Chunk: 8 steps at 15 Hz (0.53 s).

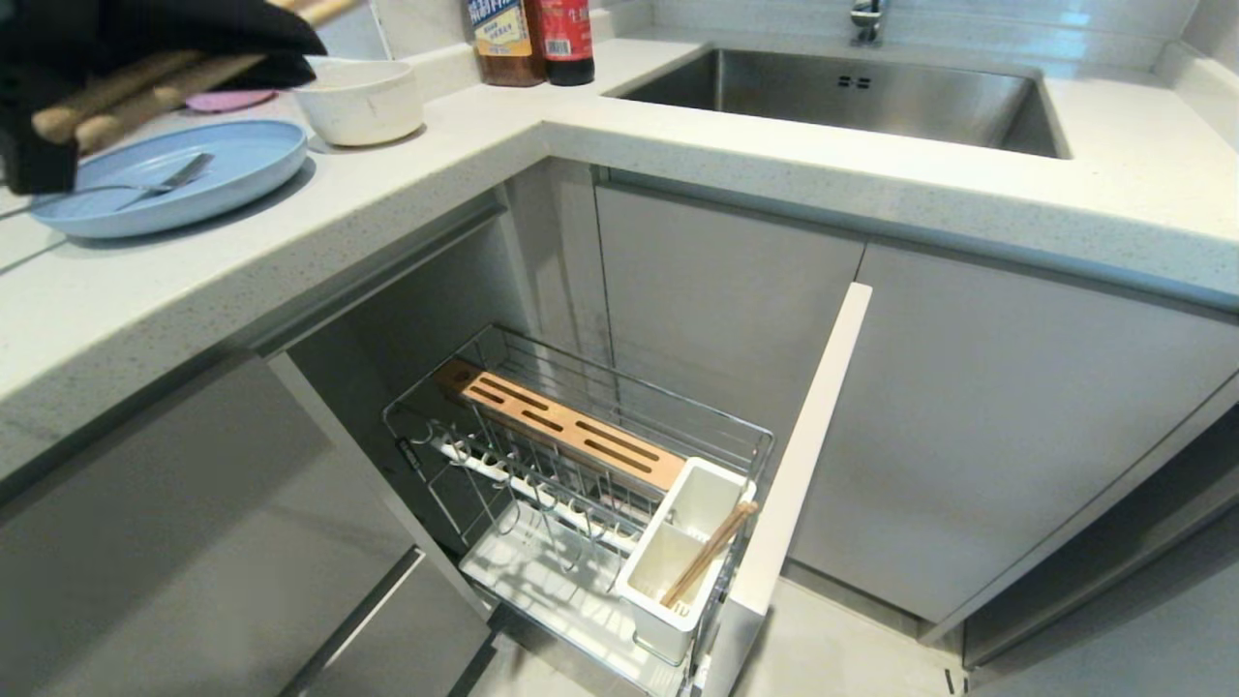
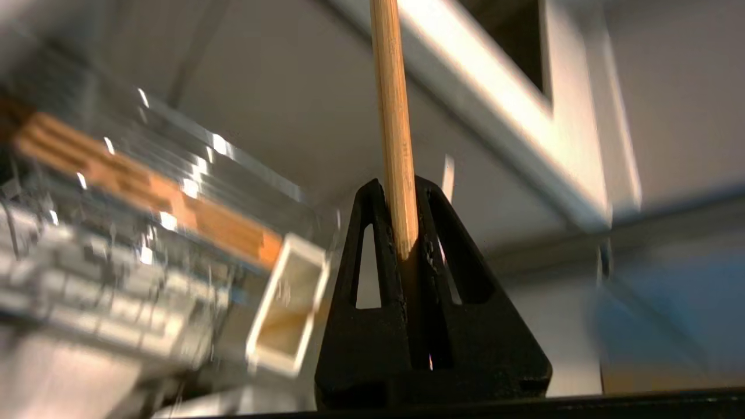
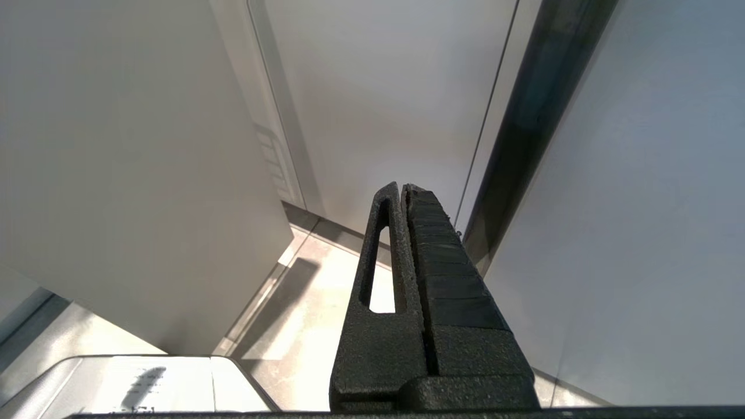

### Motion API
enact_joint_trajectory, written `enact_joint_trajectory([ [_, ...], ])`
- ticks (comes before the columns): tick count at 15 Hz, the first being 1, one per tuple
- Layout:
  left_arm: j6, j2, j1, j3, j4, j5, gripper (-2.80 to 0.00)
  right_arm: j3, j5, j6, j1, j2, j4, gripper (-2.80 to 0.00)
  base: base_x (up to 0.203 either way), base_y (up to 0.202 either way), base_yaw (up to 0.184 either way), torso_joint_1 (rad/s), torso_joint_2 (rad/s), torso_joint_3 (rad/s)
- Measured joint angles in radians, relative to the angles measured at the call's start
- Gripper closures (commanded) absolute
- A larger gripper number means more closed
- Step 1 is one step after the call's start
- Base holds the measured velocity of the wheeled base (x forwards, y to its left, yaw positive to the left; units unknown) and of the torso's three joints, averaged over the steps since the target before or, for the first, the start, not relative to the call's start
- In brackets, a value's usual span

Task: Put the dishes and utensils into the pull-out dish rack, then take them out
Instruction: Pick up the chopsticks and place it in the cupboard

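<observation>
My left gripper is shut on a pair of light-wood chopsticks that stick out straight past its fingertips. In the head view it hangs at the top left, over the counter, with the chopsticks above the light-blue plate. A silver fork lies on that plate. Beside it stands the off-white bowl. Below, the pull-out dish rack is drawn out, and another pair of chopsticks leans in its white utensil holder. My right gripper is shut and empty, parked low by cabinet fronts.
The rack's pale front panel juts into the floor space. Its wooden strip runs along the back. Two bottles stand at the counter's rear, a steel sink to the right. A pink item lies behind the plate.
</observation>
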Motion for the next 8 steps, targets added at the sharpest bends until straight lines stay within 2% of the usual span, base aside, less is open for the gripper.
enact_joint_trajectory([
  [3,-0.003,-0.010,-0.041,0.007,0.174,-0.107,0.00,0.000,0.000,0.000,0.000,0.000,0.000,0.00,0.000,0.000,0.000,0.000,0.00,0.000],
  [6,0.032,-0.004,-0.047,0.005,0.321,-0.253,0.00,0.000,0.000,0.000,0.000,0.000,0.000,0.00,0.000,0.000,0.000,0.000,0.00,0.000],
  [8,0.048,0.018,-0.048,0.001,0.417,-0.287,0.00,0.000,0.000,0.000,0.000,0.000,0.000,0.00,0.000,0.000,0.000,0.000,0.00,0.000],
])
